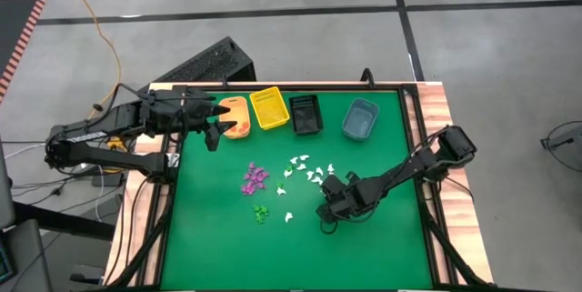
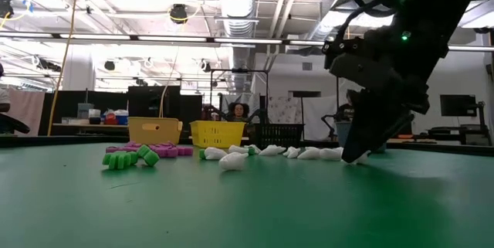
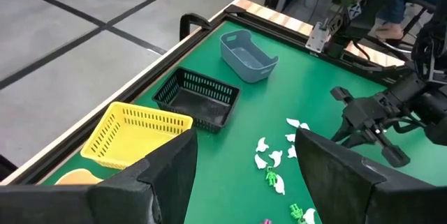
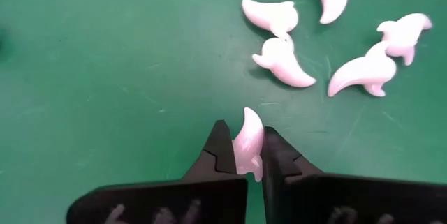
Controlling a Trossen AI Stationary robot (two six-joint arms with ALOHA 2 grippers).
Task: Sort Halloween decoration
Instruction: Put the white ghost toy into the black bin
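Note:
Small plastic Halloween decorations lie on the green table (image 1: 218, 246): white ghost-like ones (image 1: 305, 166) in the middle, purple ones (image 1: 255, 178) to their left, green ones (image 1: 261, 212) nearer. My right gripper (image 4: 248, 155) is down at the right end of the white group (image 2: 270, 151), shut on one white trinket (image 4: 248, 140). My left gripper (image 3: 244, 140) hovers open above the far left of the table, near the orange bin (image 1: 235, 115), with nothing between its fingers. My right gripper pinches one white trinket (image 4: 248, 135) between its two fingertips (image 4: 221, 151), with the trinket's pointed end sticking out past them. The fingers slant down from above and from the table's right. In the low view their tips (image 2: 356, 155) are at the tabletop.
Four small bins stand in a row along the far edge: orange, yellow (image 1: 270, 108), black (image 1: 306, 114) and blue-grey (image 1: 360, 119). Several loose white trinkets (image 4: 283, 60) lie just beyond the right fingertips. The near third of the table is bare green.

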